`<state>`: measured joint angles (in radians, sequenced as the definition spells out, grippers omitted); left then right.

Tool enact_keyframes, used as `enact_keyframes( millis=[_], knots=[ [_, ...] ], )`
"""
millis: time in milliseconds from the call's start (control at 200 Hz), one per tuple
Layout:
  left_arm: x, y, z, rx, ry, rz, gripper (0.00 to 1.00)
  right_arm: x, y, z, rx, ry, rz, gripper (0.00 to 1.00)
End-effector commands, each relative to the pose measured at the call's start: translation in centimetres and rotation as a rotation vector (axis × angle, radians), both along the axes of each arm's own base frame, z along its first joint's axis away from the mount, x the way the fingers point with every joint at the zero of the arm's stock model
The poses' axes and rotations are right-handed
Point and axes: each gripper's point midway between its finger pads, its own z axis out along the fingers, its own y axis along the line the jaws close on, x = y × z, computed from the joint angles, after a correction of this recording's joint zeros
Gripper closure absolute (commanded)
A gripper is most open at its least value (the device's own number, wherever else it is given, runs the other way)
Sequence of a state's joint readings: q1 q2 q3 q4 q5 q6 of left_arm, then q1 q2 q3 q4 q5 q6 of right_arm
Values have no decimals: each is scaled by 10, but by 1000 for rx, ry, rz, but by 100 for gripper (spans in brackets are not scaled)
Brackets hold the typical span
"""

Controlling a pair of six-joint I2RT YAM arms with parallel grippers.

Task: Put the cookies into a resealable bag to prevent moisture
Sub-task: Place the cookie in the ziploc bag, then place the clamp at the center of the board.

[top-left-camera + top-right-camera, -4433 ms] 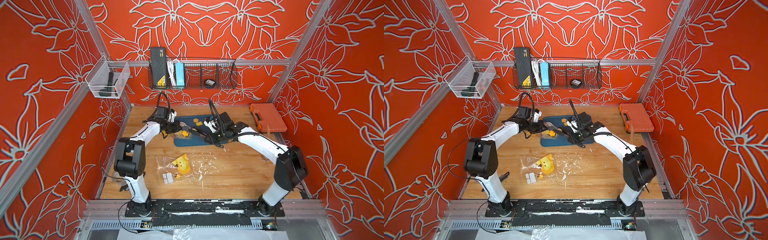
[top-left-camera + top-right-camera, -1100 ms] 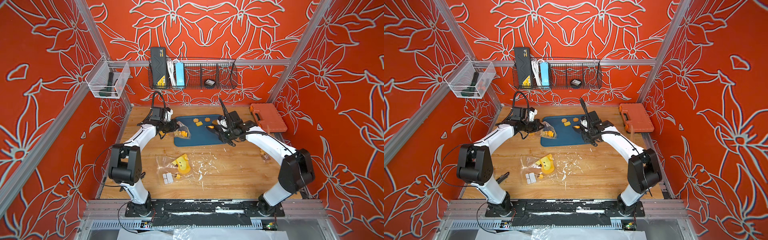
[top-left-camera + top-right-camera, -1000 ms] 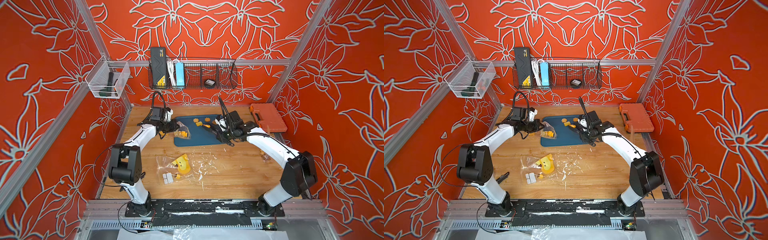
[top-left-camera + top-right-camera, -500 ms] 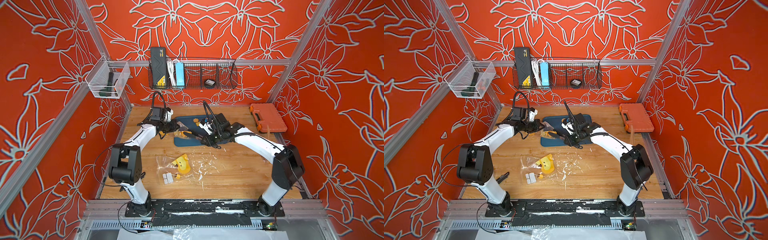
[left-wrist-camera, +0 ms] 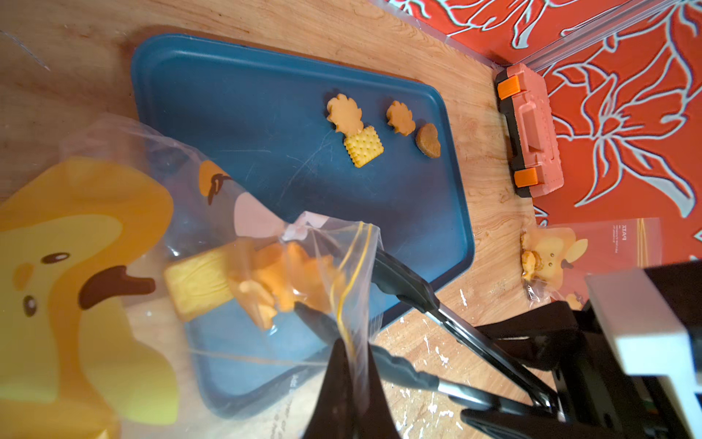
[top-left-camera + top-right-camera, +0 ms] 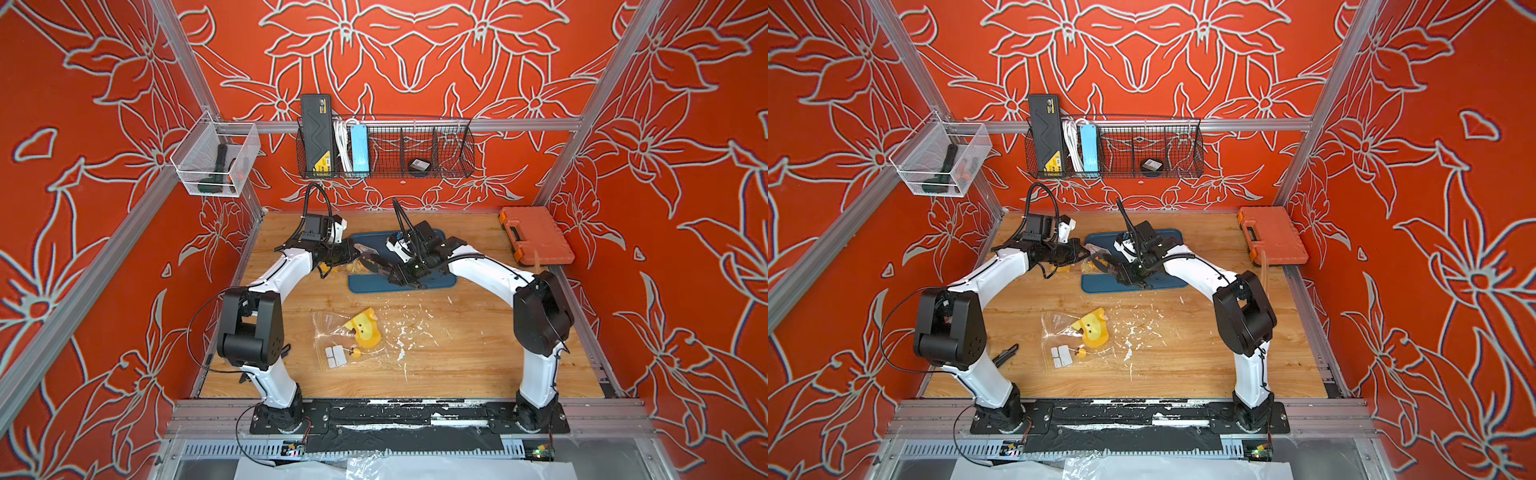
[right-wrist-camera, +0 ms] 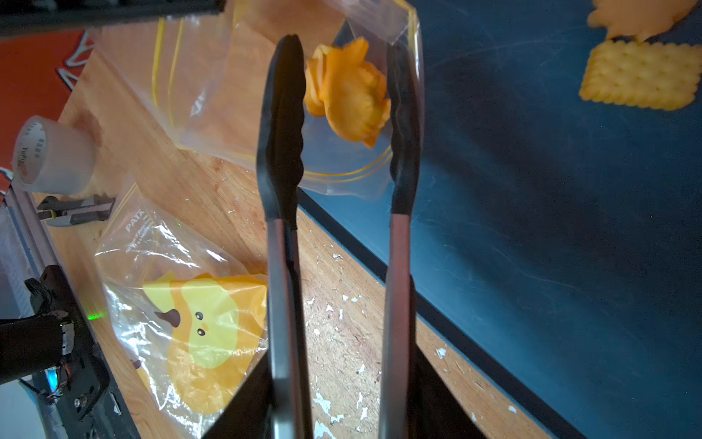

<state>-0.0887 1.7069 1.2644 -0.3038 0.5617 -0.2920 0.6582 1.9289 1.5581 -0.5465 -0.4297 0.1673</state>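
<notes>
— Holding the resealable bag (image 5: 323,243) by one lip only, is it?
— Yes. The left gripper (image 5: 347,357) is pinched tight on the zip edge. It lifts the mouth over the edge of the blue tray (image 5: 266,114), so the bag gapes toward the other arm.
— And the tongs (image 7: 281,152)?
— The right gripper (image 6: 401,274) clasps their handles, and the tips are pushed inside the mouth. The tips stand apart, with an orange flower cookie (image 7: 349,99) between them. It touches one tip at most, so I judge it released rather than carried.
— Where are the cookies (image 5: 266,281)?
— Several lie heaped inside the bag. Four sit on the tray: two flowers, a square cracker (image 5: 362,146) and a brown heart (image 5: 428,141).
— Any risk?
— The bag hangs from a single pinch, so pulling the tips out could snag the film and spill the heap
</notes>
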Motion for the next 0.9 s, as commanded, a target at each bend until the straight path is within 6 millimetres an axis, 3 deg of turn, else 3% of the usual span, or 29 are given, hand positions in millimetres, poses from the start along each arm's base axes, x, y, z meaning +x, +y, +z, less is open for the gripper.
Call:
enact_keyframes(
  millis=[0,205,355,450,555,611,896],
  knots=[
    [5,-1,6,-12,-22,-14,100,-3,6,24,45,-34,24,47],
    [5,0,7,-4,-28,-8,100,-20,-10,38,39,-62,26,48],
    [5,2,8,2,-30,0,100,-37,-45,41,22,-157,-48,53],
    [6,3,9,6,-33,6,100,-39,-84,27,-82,-222,-172,55],
    [5,3,12,5,-42,8,100,-38,-139,-4,-285,-228,-307,57],
    [5,4,14,6,-48,8,100,-38,-157,-18,-338,-194,-346,56],
    [3,4,19,9,-65,11,100,-22,-191,-56,-408,-139,-404,57]
  ],
)
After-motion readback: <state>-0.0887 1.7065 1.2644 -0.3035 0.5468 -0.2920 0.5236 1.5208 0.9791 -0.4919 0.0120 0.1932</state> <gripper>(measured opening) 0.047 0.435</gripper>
